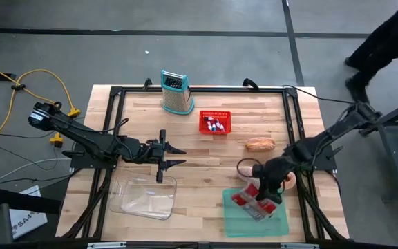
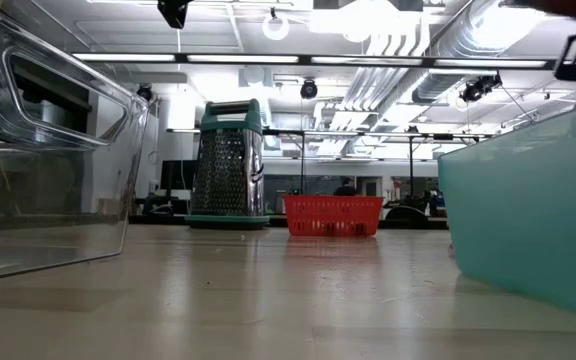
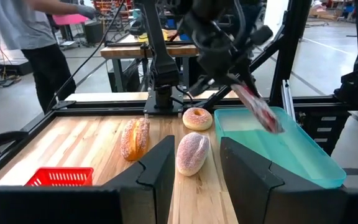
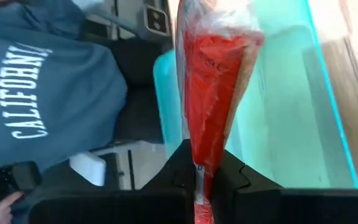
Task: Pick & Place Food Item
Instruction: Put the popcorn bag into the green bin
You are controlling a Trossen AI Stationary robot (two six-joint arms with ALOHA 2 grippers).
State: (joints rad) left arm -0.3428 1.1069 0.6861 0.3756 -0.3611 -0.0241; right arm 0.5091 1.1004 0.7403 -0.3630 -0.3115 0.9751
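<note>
Holding the red wrapped snack pack (image 4: 211, 81), your right gripper (image 1: 271, 190) is clamped tight on one crimped end of it, at about 4 o'clock on the table (image 1: 206, 155), right over the teal bin (image 1: 276, 223). Pack hangs tilted above the bin, not touching the floor of the bin. Judging by the crinkly clear film, it's light, floppy and slick, contents likely crushable. You've got it by the seal edge, which looks the safest hold; squeezing the middle would probably crush it. Expect it to swing and cling to the pads on release. Left gripper (image 1: 173, 156) hovers mid-table, fingers (image 3: 155, 174) partly apart, holding nothing. Sugared pastry (image 3: 192, 152), bread roll (image 3: 135, 138) and donut (image 3: 197, 117) sit at 3 o'clock, untouched.
</note>
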